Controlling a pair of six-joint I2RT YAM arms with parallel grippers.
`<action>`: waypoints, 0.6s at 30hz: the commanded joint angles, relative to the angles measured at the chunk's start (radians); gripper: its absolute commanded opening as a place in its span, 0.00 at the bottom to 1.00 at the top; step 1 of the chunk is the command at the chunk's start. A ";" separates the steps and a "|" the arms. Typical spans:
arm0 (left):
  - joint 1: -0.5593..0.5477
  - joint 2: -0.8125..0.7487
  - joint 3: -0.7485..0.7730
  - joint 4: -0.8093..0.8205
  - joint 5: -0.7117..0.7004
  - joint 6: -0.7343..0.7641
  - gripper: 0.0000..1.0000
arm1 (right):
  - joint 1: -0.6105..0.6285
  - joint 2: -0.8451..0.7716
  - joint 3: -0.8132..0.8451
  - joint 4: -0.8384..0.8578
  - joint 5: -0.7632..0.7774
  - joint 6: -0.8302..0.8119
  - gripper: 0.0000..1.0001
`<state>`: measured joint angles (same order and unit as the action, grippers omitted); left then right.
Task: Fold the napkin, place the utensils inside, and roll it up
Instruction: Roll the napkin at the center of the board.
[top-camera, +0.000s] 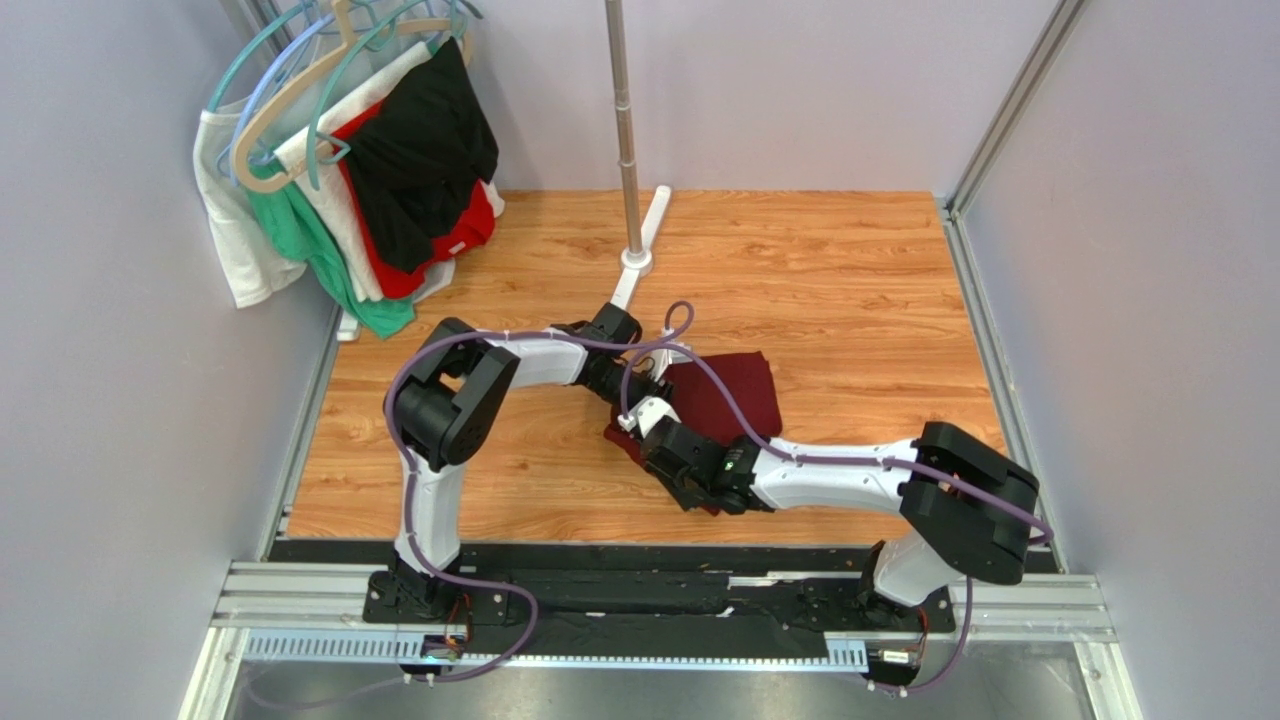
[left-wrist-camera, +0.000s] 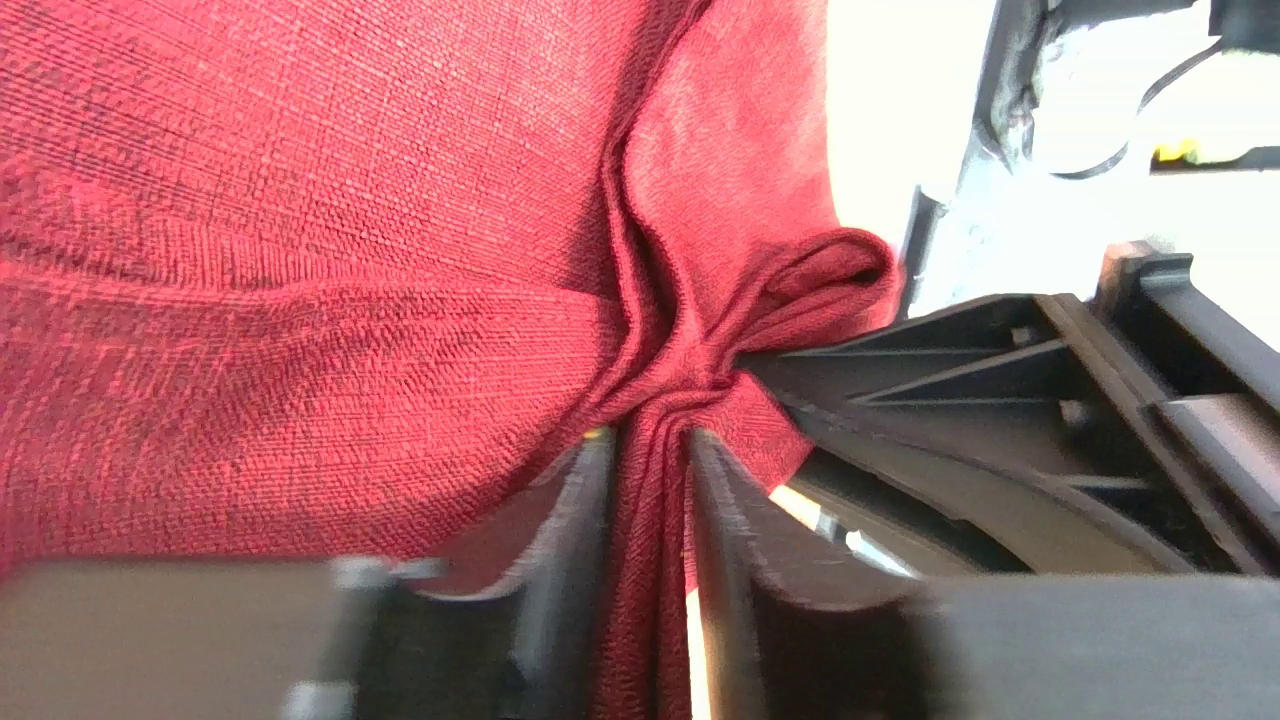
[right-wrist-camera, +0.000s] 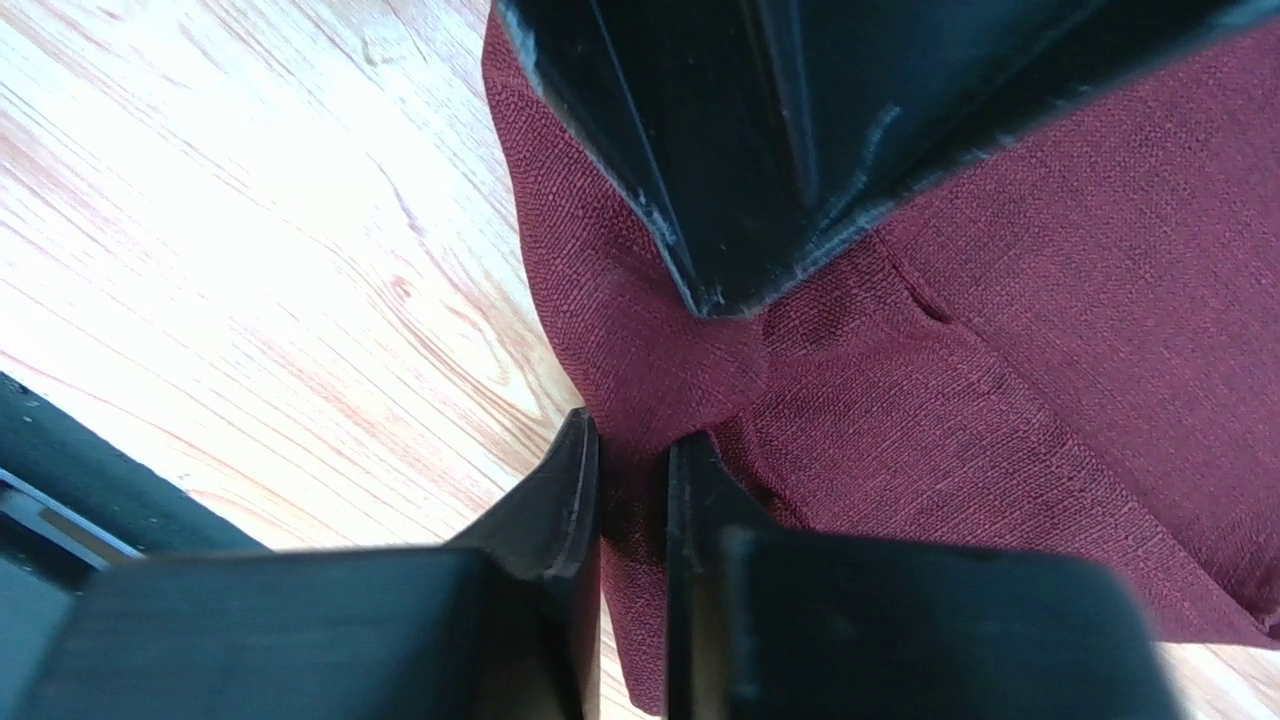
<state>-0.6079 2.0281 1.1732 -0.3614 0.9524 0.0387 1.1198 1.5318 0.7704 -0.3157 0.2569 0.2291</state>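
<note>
The dark maroon napkin (top-camera: 732, 393) lies bunched on the wooden table near its middle. My left gripper (top-camera: 631, 393) is opening on a pinched fold of the napkin (left-wrist-camera: 301, 270); the cloth runs between its fingers (left-wrist-camera: 579, 518). My right gripper (top-camera: 657, 438) is shut on the napkin's near edge (right-wrist-camera: 1052, 345), cloth squeezed between its fingers (right-wrist-camera: 564, 480). The two grippers meet tip to tip at the same corner. The left gripper's black body shows in the right wrist view (right-wrist-camera: 812, 135).
A metal pole (top-camera: 625, 120) on a white foot (top-camera: 643, 240) stands at the back of the table. Garments on hangers (top-camera: 368, 150) hang at the back left. Grey walls close both sides, and a black rail (top-camera: 661, 593) runs along the near edge.
</note>
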 joint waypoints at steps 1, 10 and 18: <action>0.068 -0.040 -0.030 0.033 -0.132 -0.034 0.51 | 0.009 0.036 -0.060 -0.045 -0.050 0.125 0.01; 0.131 -0.218 -0.018 0.156 -0.303 -0.161 0.65 | 0.032 0.013 -0.109 -0.014 -0.042 0.156 0.00; 0.233 -0.345 -0.105 0.315 -0.349 -0.243 0.67 | 0.035 -0.016 -0.138 0.013 -0.048 0.156 0.00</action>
<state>-0.4236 1.7485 1.1248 -0.1669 0.6460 -0.1425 1.1397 1.4868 0.6964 -0.2184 0.2939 0.3309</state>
